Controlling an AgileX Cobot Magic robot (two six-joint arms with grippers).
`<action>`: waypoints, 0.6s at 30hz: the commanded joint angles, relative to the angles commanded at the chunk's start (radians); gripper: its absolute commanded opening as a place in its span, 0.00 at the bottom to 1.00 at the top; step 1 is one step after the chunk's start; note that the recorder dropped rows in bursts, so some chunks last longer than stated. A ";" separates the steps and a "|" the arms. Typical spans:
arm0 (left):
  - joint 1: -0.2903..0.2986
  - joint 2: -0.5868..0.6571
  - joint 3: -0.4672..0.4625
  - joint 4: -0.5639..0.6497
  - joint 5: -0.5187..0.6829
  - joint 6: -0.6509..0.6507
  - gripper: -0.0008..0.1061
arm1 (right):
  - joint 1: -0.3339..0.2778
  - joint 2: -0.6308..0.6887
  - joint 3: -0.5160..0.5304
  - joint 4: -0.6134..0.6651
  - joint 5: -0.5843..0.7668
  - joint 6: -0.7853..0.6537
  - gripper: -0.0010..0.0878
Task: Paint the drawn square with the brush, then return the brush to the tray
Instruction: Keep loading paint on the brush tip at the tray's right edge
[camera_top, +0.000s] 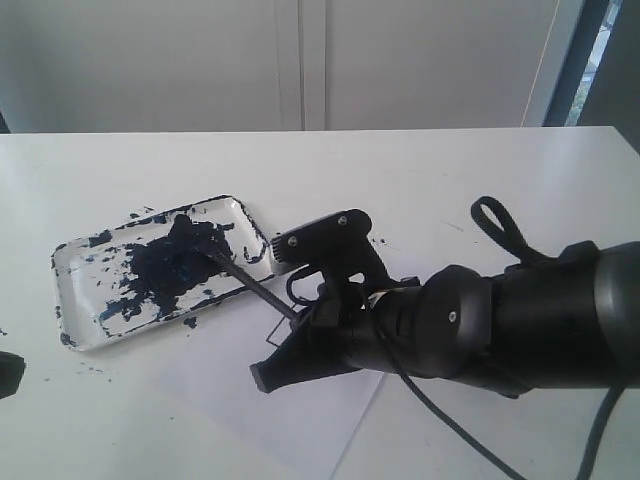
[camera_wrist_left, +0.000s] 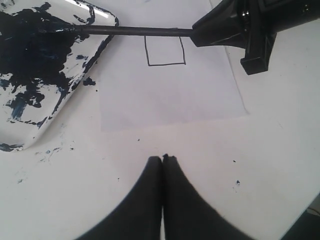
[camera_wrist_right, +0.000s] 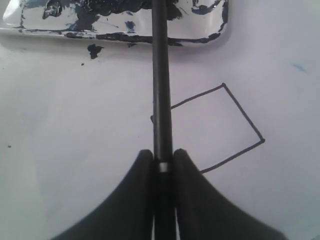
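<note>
The tray (camera_top: 78, 256) lies at the left of the table, smeared with dark blue paint; it also shows in the wrist views (camera_wrist_left: 102, 47) (camera_wrist_right: 210, 31). The brush (camera_top: 255, 286) slants from the paint pool toward my right gripper (camera_top: 296, 318), which is shut on its handle (camera_wrist_right: 163, 155). The brush's tip rests in the dark paint (camera_wrist_left: 50, 30), and its shaft (camera_wrist_right: 161, 75) crosses one edge of the drawn square (camera_wrist_right: 215, 127). That square (camera_wrist_left: 165, 50) is a bare black outline with no fill. My left gripper (camera_wrist_left: 163, 158) is shut and empty, held well above the bare table, apart from the paper.
A white paper sheet (camera_wrist_left: 165, 95) carries the square and lies beside the tray. Small paint spatters (camera_wrist_left: 89, 81) dot the table near the tray's rim. The right arm's cable (camera_top: 440, 415) trails over the table at the front right.
</note>
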 joint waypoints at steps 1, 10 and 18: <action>0.000 0.000 0.000 0.002 0.000 0.000 0.01 | 0.000 0.007 0.000 0.000 0.000 0.000 0.21; 0.000 0.000 0.000 0.006 0.006 0.000 0.01 | 0.000 0.023 0.000 0.000 -0.059 -0.034 0.39; 0.000 0.000 0.000 0.006 0.006 0.000 0.01 | 0.000 0.030 0.000 0.000 0.009 -0.110 0.47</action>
